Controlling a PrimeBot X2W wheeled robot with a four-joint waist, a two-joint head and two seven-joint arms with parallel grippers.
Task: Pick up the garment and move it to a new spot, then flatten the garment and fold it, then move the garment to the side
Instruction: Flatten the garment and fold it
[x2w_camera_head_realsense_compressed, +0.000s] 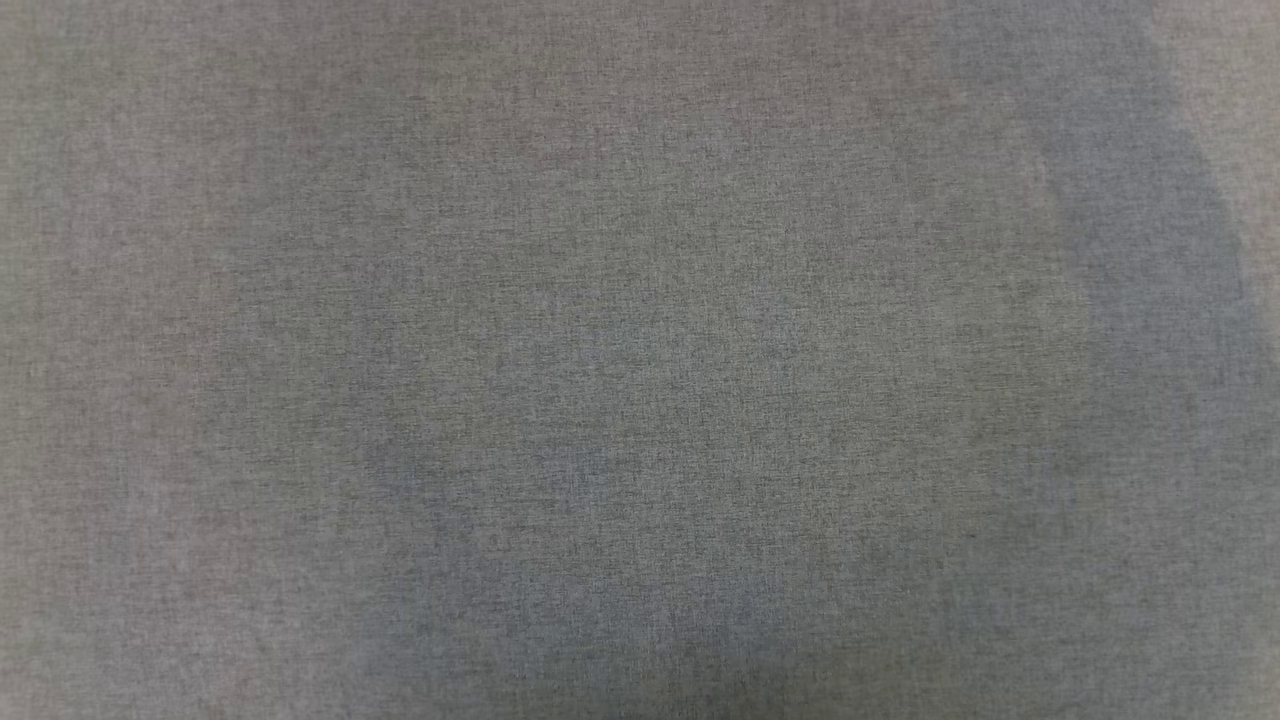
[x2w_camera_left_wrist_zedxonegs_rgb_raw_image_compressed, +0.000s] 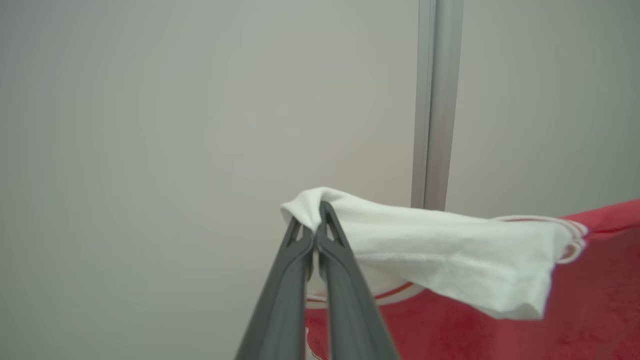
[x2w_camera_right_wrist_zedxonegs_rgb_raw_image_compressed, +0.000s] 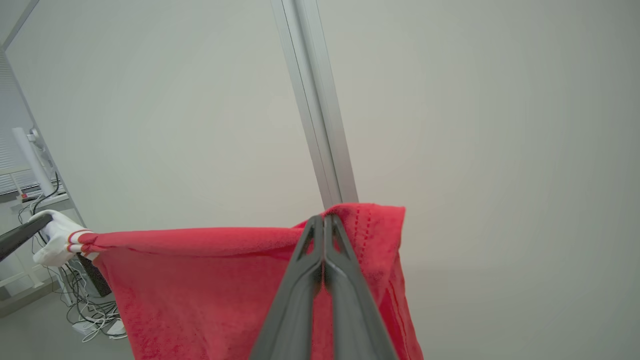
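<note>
Left wrist view: the left end effector clamps the garment by its white end; right wrist view: the right end effector grips the red hem, probably to spread it for flattening.

The garment is fuzzy red cloth with a white end. The left tool and right tool look matt dark plastic. The post is smooth pale metal.
</note>
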